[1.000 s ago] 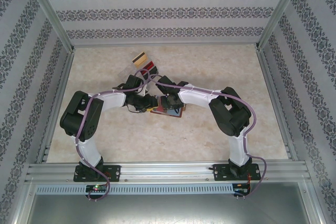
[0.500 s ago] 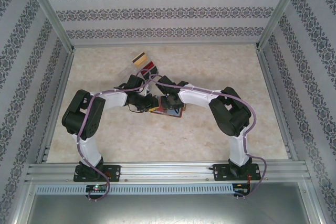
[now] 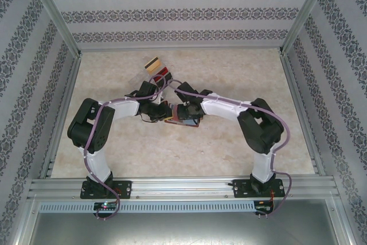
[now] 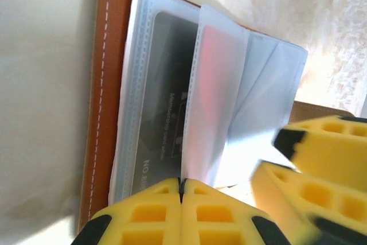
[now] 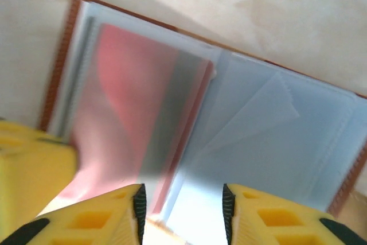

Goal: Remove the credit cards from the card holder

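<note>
— Two grippers over one card holder (image 4: 106, 84); how do the fingers stand?

— The left gripper (image 4: 180, 190) is pressed fully together, pad against pad. The lower edge of a clear sleeve (image 4: 215, 96) runs straight into the seam between them, so it looks pinched there.

— And the right gripper (image 5: 183, 210)?

— Partly apart, with a plain gap between the fingertips. Nothing sits in that gap; the empty sleeves lie beneath and just beyond it.

— Where is the holder itself?

— Lying open on the table (image 3: 229, 73), directly ahead of both pairs of fingers. Its brown stitched cover is to the left of the left fingers.

— Any cards inside?

— A grey card (image 4: 166, 101) shows in a sleeve just left of the pinched one. A red card (image 5: 120, 84) shows through the sleeve to the left of the right fingers.

— Others?

— A tan card (image 3: 153, 64) and a dark red card (image 3: 163, 73) lie touching on the table, beyond the left fingers, apart from the holder.
</note>
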Motion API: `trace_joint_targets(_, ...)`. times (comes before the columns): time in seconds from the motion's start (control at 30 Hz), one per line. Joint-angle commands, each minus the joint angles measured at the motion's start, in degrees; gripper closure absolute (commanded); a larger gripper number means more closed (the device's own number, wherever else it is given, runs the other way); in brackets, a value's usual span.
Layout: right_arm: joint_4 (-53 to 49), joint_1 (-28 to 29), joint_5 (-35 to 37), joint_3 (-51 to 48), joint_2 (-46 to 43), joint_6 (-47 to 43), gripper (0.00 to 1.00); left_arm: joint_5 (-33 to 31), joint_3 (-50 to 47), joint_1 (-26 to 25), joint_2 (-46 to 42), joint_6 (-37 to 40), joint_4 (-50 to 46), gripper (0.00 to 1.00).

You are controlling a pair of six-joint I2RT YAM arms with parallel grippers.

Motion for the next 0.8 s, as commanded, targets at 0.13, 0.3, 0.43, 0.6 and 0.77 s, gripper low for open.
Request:
trace_joint_targets(0.13,7.71,-3.38,-1.94,-6.35,-10.90,2.49,0.50,-4.92,-0.15,-1.15,-5.66,3.86,-4.86,1.00)
trace_joint_targets(0.3,9.67,-4.85,-1.87,-9.68,-13.83,3.46,0.50,-1.28,1.26,-3.55,-5.39,4.33,-2.99,0.72)
trace_joint_targets(0.43,11.11,-5.70,-1.51,-11.79,-16.10,4.21,0.50,1.44,2.98,-5.42,-3.20,2.58,-0.14,0.56)
trace_joint_targets(0.6,11.45,-6.69,0.21,-14.23,-19.27,4.74,0.50,4.04,4.23,-6.36,-1.14,-0.30,3.84,0.51)
trace_joint_targets(0.77,10.24,-8.18,0.69,-14.66,-19.48,3.57,0.50,-1.36,6.84,-6.31,0.08,0.86,0.92,0.49)
